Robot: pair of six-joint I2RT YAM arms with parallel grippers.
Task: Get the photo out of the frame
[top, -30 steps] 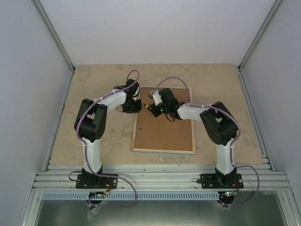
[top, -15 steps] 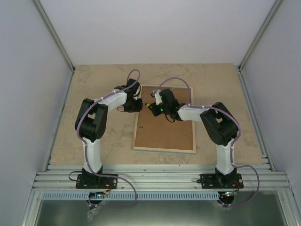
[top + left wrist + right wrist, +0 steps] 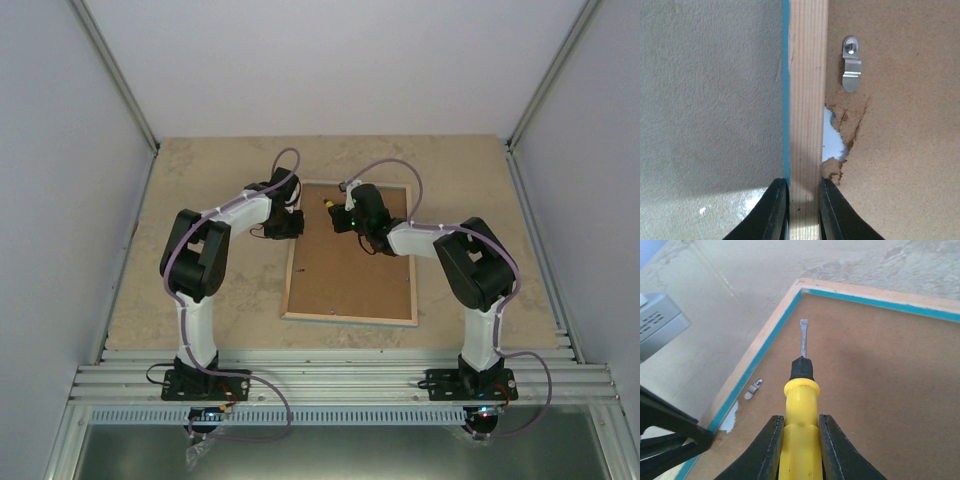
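The frame (image 3: 345, 290) lies face down mid-table, its brown fibreboard back up. My left gripper (image 3: 292, 226) is shut on the frame's left wooden rim (image 3: 805, 100), with the turquoise edge beside it. A metal turn clip (image 3: 851, 70) sits on the back next to a torn patch of board (image 3: 835, 142) showing white beneath. My right gripper (image 3: 335, 212) is shut on a yellow-handled flat screwdriver (image 3: 801, 405), its blade (image 3: 803, 337) pointing at the frame's far left corner above the back board. The clip also shows in the right wrist view (image 3: 754, 389). The photo is hidden.
The frame's far rim (image 3: 880, 292) and the beige stone tabletop (image 3: 200, 170) lie beyond. White walls enclose the table on three sides. The left arm's wrist (image 3: 665, 430) sits close at the lower left of the right wrist view.
My right gripper with the screwdriver has moved up and toward the frame's far edge, away from the left rim. The left gripper has stayed on the rim.
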